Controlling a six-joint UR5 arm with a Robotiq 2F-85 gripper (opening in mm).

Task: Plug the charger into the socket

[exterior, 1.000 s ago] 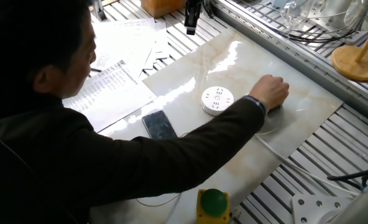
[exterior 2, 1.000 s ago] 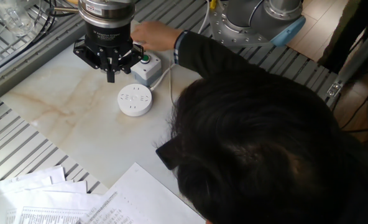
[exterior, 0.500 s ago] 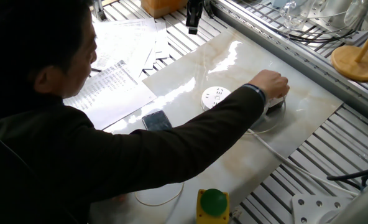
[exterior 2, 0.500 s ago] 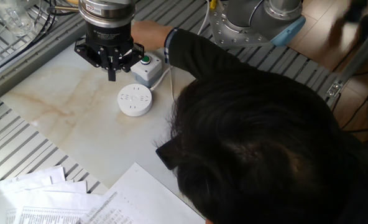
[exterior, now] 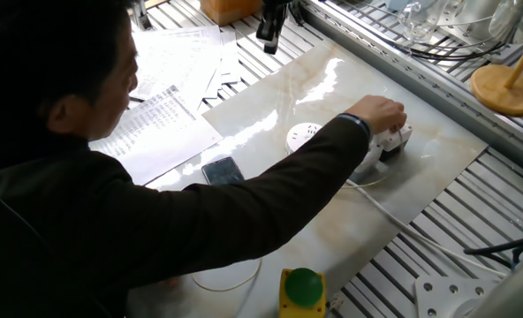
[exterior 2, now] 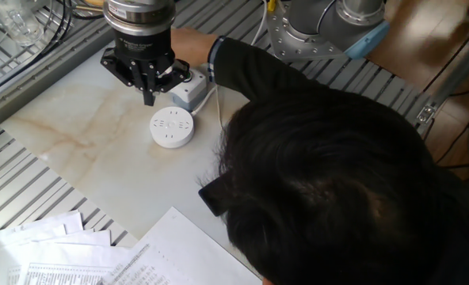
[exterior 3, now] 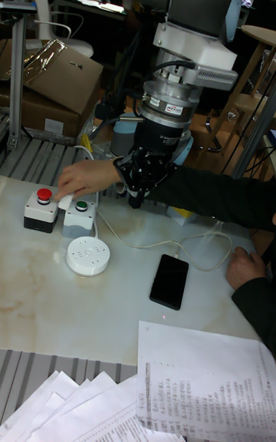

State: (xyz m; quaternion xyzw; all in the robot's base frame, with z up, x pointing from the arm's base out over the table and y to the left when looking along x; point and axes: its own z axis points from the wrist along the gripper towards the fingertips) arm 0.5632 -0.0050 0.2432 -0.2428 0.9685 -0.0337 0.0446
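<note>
Charger [exterior 3: 66, 202] sits in a person's hand [exterior 3: 86, 178], below and to one side of the jaws [exterior 3: 135, 197], over the grey button boxes [exterior 3: 60, 213]. Nothing is plugged in: socket [exterior 3: 87, 255] lies bare on the surface [exterior 3: 46, 300], off to one side of the jaws, whose opening I cannot tell.

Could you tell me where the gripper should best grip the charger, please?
Probably across its flat sides, from straight above: the charger is a small block by the button boxes. The person's hand partly covers it, so its pose is unclear.
</note>
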